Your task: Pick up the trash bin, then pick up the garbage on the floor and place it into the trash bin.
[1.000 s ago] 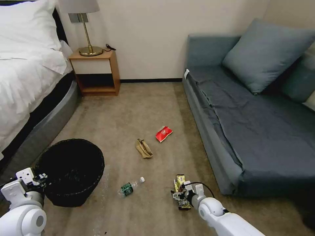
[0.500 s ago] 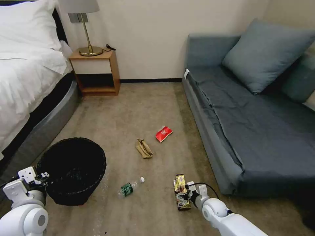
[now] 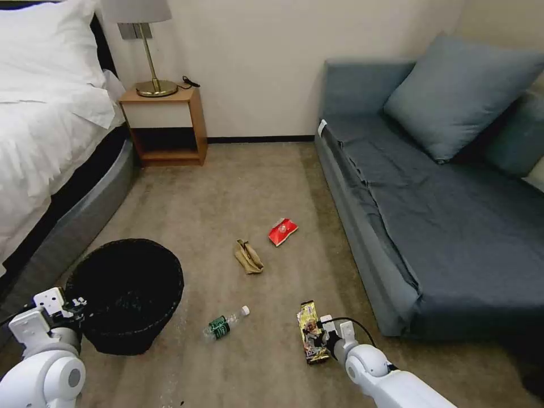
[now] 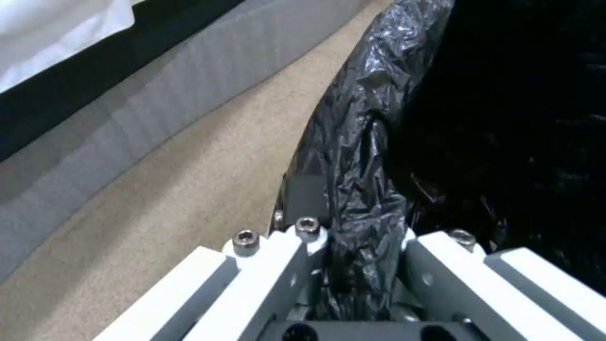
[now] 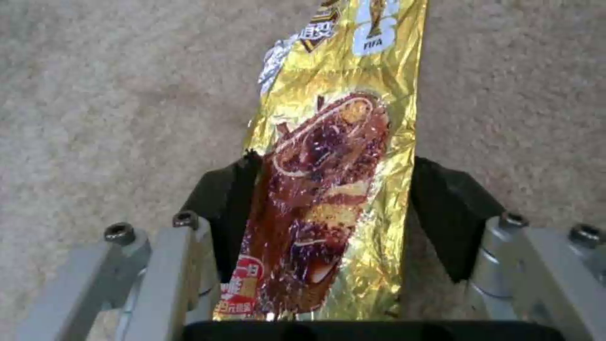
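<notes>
Our right gripper (image 5: 328, 208) sits low over the carpet with its jaws parted just wider than the gold-brown snack wrapper (image 5: 334, 189), one black pad at each long edge. The pads look to be touching or nearly touching the foil, but we cannot tell whether they have begun to pinch it. Our left gripper (image 4: 353, 265) has its jaws closed on the rim of the trash bin (image 3: 127, 294), the black liner (image 4: 366, 142) bunched between them.

We judge that the bin step is done and that the first piece of garbage is now being taken. The next move calls for closing the right jaws across the wrapper's width, and the flat, slippery foil may need pressing into the carpet to catch. It would then be lifted and carried left to the bin's open mouth.

In the head view the wrapper lies flat on the carpet just in front of the right gripper, near the sofa (image 3: 442, 226). Its long axis runs away from the robot, in line with the gripper's reach, its far end pointing towards the wall.

The clear bottle (image 3: 225, 323) lies between wrapper and bin. The crumpled paper bag (image 3: 248, 256) and red packet (image 3: 282, 231) lie farther out.
</notes>
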